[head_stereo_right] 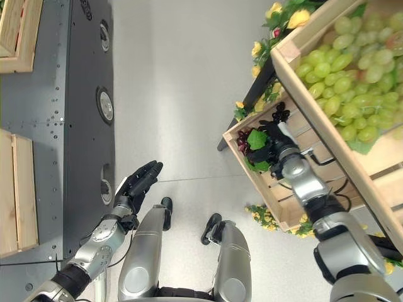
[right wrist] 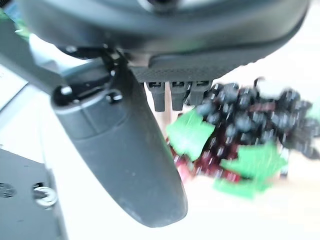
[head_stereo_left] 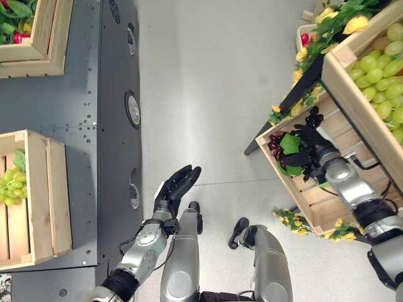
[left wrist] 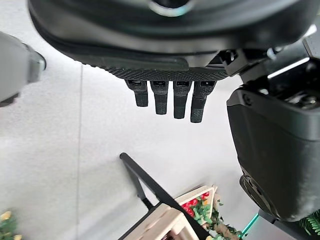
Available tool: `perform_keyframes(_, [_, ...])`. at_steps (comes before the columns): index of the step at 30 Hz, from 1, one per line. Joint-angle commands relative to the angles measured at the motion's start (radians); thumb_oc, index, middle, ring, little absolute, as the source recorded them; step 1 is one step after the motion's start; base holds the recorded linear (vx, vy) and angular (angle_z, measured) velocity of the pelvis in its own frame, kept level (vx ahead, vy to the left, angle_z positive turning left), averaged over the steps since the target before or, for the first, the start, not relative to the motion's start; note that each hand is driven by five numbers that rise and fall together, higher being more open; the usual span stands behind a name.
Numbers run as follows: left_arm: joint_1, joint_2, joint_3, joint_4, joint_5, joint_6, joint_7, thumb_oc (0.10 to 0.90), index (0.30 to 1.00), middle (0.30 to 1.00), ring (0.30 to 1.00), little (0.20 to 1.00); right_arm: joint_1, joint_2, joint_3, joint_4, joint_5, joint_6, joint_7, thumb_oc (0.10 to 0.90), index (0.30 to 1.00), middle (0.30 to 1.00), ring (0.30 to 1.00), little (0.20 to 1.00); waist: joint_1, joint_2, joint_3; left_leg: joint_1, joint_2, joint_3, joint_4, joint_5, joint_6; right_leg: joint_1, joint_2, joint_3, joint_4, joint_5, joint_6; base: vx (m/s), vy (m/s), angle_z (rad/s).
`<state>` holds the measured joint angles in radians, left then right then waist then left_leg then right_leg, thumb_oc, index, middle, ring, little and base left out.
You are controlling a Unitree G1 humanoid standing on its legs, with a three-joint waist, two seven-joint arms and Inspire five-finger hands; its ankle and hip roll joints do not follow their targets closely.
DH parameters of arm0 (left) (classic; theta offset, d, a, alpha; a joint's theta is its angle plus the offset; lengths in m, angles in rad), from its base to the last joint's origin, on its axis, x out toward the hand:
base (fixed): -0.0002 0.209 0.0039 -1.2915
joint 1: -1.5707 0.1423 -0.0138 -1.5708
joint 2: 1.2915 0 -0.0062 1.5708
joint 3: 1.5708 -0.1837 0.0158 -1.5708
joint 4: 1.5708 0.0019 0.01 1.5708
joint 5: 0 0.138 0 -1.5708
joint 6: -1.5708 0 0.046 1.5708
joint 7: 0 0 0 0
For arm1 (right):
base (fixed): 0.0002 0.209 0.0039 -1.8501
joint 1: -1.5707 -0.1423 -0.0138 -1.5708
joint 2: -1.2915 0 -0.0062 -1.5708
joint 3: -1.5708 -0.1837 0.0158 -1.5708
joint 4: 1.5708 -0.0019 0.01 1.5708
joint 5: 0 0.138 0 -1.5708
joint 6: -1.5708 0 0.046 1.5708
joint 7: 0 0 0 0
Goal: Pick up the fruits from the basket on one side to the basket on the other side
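Grey floor fills the middle of the frame, with a dark metal plate down the left side. Two wooden crates sit on it: one at upper left with greens and something red, one at middle left holding one bunch of green grapes. At right, two more crates on a stand: an upper crate piled with green grapes, and a lower crate with dark grapes and green leaves. Yellow flowers trim the stand.

Right hand reaches into the lower crate at middle right, right against the dark grapes; whether its fingers grasp them can't be told. Left hand hangs over the floor at lower centre, fingers straight and relaxed, holding nothing.
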<state>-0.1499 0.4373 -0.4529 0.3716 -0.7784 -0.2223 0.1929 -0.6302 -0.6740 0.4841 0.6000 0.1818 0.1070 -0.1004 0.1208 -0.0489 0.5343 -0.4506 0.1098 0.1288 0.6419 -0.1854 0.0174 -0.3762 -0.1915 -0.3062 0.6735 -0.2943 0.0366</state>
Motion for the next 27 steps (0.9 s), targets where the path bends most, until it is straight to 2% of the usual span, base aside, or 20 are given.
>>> perform_keyframes(1, [0.013,-0.022,0.03,-0.11,0.053,-0.064,-0.004,0.8,0.9,0.9,0.9,0.9,-0.044,-0.043,-0.045,-0.083,-0.114,-0.099,-0.078,0.8,0.9,0.9,0.9,0.9,-0.018,-0.004,-0.029,0.122,0.02,0.03,-0.064,-0.057,-0.003,0.109,-0.034,0.002,-0.113,0.082,-0.013,0.08,0.029,-0.11])
perform_keyframes(4, [0.021,-0.041,0.035,-0.098,0.058,-0.058,0.004,0.8,0.9,0.9,0.9,0.9,0.027,0.017,-0.031,-0.15,-0.169,-0.089,-0.096,0.8,0.9,0.9,0.9,0.9,-0.031,0.005,-0.063,0.189,0.017,0.037,-0.136,-0.034,-0.013,0.173,-0.031,0.009,-0.19,0.099,0.002,0.08,0.018,-0.06])
perform_keyframes(11, [0.053,-0.071,0.054,-0.081,0.079,-0.042,0.011,0.8,0.9,0.9,0.9,0.9,0.17,0.13,0.004,-0.249,-0.185,-0.092,-0.085,0.8,0.9,0.9,0.9,0.9,-0.045,0.01,-0.144,0.31,-0.005,0.043,-0.291,0.013,-0.027,0.302,-0.023,0.01,-0.359,0.139,0.032,0.08,-0.002,-0.03])
perform_keyframes(16, [0.108,-0.082,0.077,-0.081,0.135,-0.023,-0.003,0.8,0.9,0.9,0.9,0.9,0.308,0.19,0.028,-0.297,-0.134,-0.148,-0.014,0.8,0.9,0.9,0.9,0.9,-0.033,0.021,-0.223,0.404,-0.029,0.026,-0.438,0.065,-0.036,0.398,-0.02,-0.017,-0.488,0.181,0.056,0.12,-0.029,0.04])
perform_keyframes(20, [0.148,-0.058,0.103,-0.095,0.226,-0.004,-0.001,0.8,0.9,0.9,0.9,0.9,0.42,0.216,0.039,-0.326,-0.017,-0.188,0.071,0.8,0.9,0.9,0.9,0.9,-0.011,0.034,-0.283,0.448,-0.04,0.009,-0.508,0.086,-0.043,0.448,-0.02,-0.049,-0.554,0.206,0.065,0.05,-0.054,0.2])
perform_keyframes(24, [0.161,-0.041,0.131,-0.081,0.243,0.004,0.0,0.8,0.9,0.9,0.9,0.9,0.462,0.244,0.03,-0.322,0.056,-0.192,0.108,0.8,0.9,0.9,0.9,0.9,0.0,0.036,-0.305,0.469,-0.042,-0.005,-0.533,0.091,-0.045,0.474,-0.016,-0.065,-0.57,0.203,0.067,0.01,-0.084,0.21])
perform_keyframes(27, [0.181,-0.024,0.17,-0.073,0.241,0.018,-0.008,0.8,0.9,0.9,0.9,0.9,0.501,0.256,0.021,-0.324,0.07,-0.199,0.141,0.8,0.9,0.9,0.9,0.9,0.011,0.039,-0.315,0.471,-0.04,-0.024,-0.518,0.088,-0.051,0.49,-0.007,-0.077,-0.548,0.174,0.055,-0.01,-0.178,0.27])
